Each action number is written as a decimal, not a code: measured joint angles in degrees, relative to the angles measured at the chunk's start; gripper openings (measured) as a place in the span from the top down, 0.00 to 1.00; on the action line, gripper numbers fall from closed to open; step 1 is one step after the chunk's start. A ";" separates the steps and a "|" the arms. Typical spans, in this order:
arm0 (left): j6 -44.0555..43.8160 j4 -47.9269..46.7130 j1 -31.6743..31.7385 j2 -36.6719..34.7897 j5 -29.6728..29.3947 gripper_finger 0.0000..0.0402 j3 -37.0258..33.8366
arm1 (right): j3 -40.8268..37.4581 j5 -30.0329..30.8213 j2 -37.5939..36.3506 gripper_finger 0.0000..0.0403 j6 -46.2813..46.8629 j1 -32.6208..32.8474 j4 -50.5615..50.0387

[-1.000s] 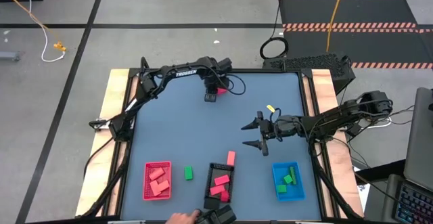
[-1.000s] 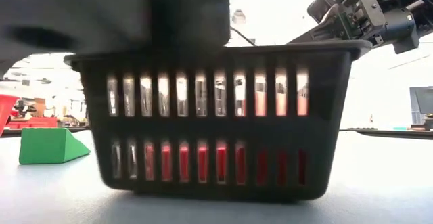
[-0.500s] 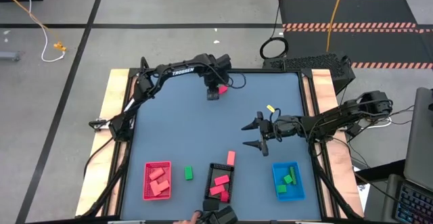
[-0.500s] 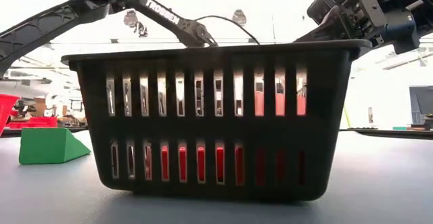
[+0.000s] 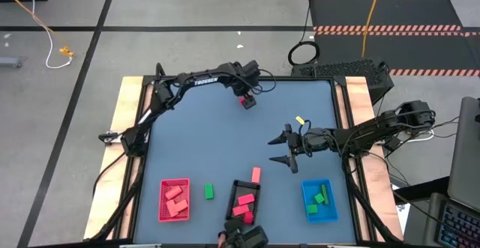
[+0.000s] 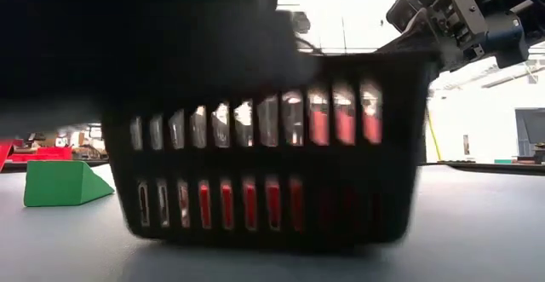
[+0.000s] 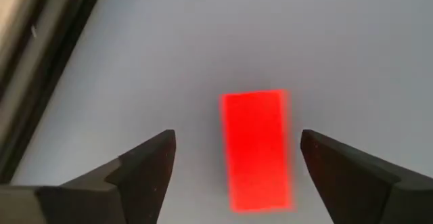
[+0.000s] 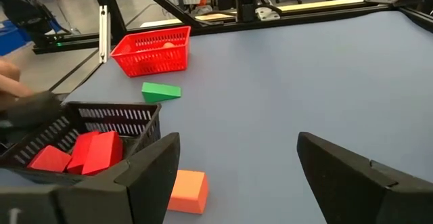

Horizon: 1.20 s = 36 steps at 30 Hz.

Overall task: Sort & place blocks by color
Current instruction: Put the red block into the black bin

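A bright red block (image 7: 257, 149) lies flat on the table near its far edge. My left gripper (image 7: 237, 139) stands over it, open, one finger on either side and clear of it; the high view shows it there too (image 5: 247, 101). My right gripper (image 5: 283, 147) hovers open over the table's middle right with nothing between its fingers. Near the front edge stand a red tray (image 5: 174, 200) with salmon blocks, a black tray (image 5: 244, 201) with red blocks and a blue tray (image 5: 319, 201) with green ones. A green wedge (image 5: 209, 192) and a salmon block (image 5: 256, 174) lie loose on the table.
A person's hand (image 8: 12, 82) and a dark object (image 5: 241, 238) are at the near edge by the black tray (image 8: 88, 136). Something dark fills the upper left of the low view. A small yellow piece (image 5: 300, 120) lies far of my right gripper.
My left gripper has gone a little toward the table's right edge and now stands over the red block, which has stayed where it lay. In the low view the black tray has shifted and tilted, and the dark shape in front of the camera has come lower.
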 joint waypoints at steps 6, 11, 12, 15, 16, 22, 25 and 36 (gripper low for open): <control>0.58 0.27 -0.47 1.20 -3.72 0.25 -0.02 | 0.00 0.02 0.00 0.28 0.18 0.00 -0.39; 2.55 0.17 -1.32 1.20 -4.92 0.38 -0.02 | 0.00 0.07 0.00 0.28 -0.31 0.00 -0.38; 2.82 0.18 -1.38 1.20 -4.64 0.41 -0.02 | 0.00 0.09 0.00 0.28 -0.32 0.00 -0.37; 4.10 0.15 -1.85 1.20 -4.55 0.54 -0.02 | 0.00 0.13 0.00 0.28 -0.45 0.00 -0.37; 4.45 0.14 -2.04 1.20 -4.57 0.59 -0.02 | 0.00 0.13 0.00 0.28 -0.45 0.00 -0.37; 7.13 -0.50 -3.23 1.12 -8.01 0.67 -0.02 | 0.00 0.15 0.00 0.28 -0.25 0.00 -0.37; 7.04 -2.46 -2.68 -0.11 -7.98 0.67 -0.09 | 0.00 0.15 0.00 0.28 0.03 0.00 -0.36; 6.44 -7.81 -2.48 -13.57 0.80 0.67 -0.02 | 0.00 0.11 0.00 0.28 0.18 0.00 -0.36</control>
